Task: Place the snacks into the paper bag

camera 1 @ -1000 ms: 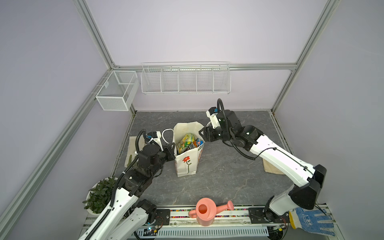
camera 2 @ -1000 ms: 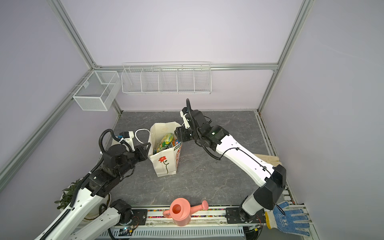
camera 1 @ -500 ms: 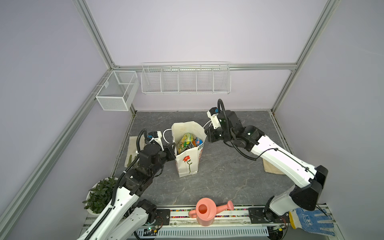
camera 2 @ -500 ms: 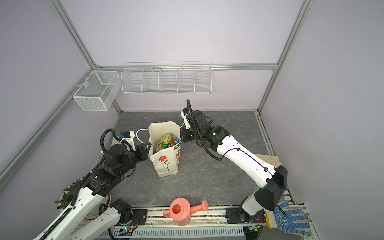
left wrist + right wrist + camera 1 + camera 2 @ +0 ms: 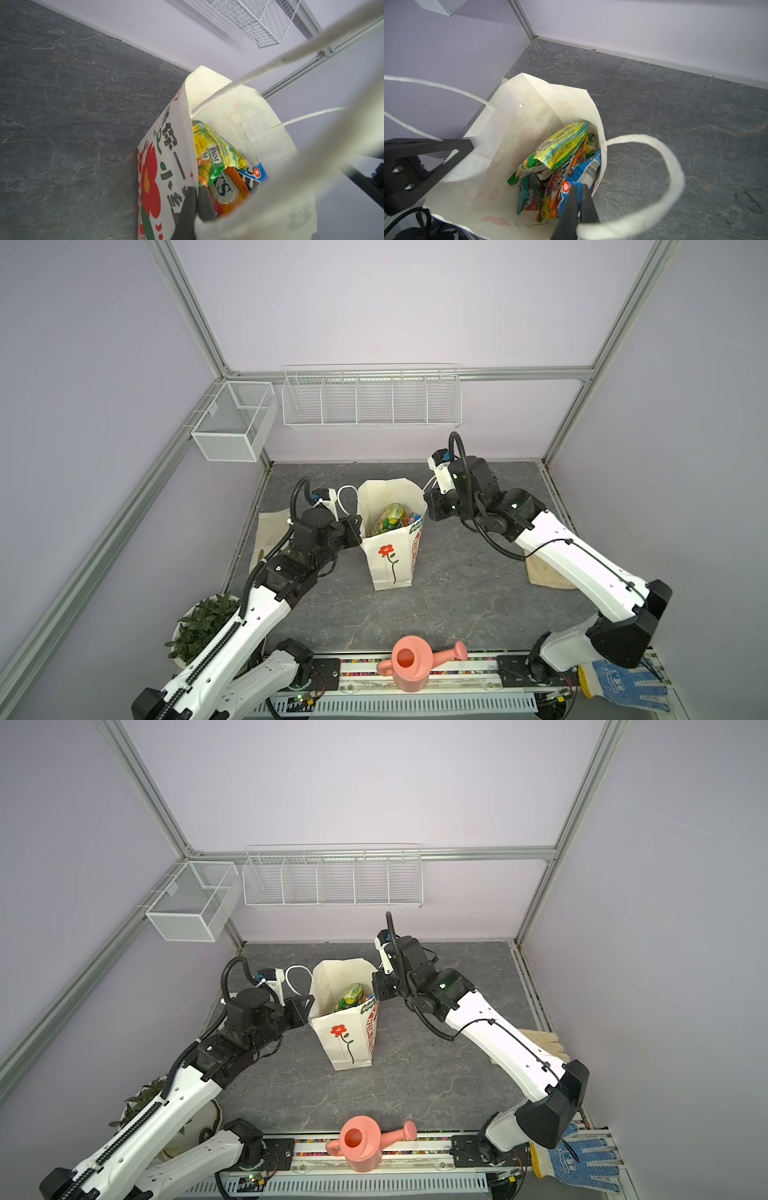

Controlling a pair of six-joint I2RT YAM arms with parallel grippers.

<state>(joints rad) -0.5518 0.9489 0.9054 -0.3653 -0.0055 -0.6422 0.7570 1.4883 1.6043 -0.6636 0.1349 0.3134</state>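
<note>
In both top views the white left arm (image 5: 257, 614) reaches low across the dark grey, stone-patterned desk (image 5: 457, 597). Its left gripper (image 5: 356, 526) sits at the left rim of the tall cream-white paper bag (image 5: 390, 568) printed with a red flower. The white right arm (image 5: 573, 568) bends in from the right edge, with the right gripper (image 5: 429, 506) at the bag's right rim. The bag stands upright and open-mouthed, left of the desk's middle and nearer the back edge, with glossy snack packets (image 5: 392, 517) inside.

In the left wrist view, the left gripper (image 5: 197, 188) is pinched closed on the bag's printed wall. A green-yellow FOX'S packet (image 5: 220, 153) lies over an orange packet (image 5: 236, 182) and a blue pack (image 5: 255, 173).

In the right wrist view, the right gripper (image 5: 579, 187) is clamped tight on the rim, between the ends of a white cord handle (image 5: 675, 176). A teal-white pack (image 5: 529, 197) shows beneath the heap.
</note>
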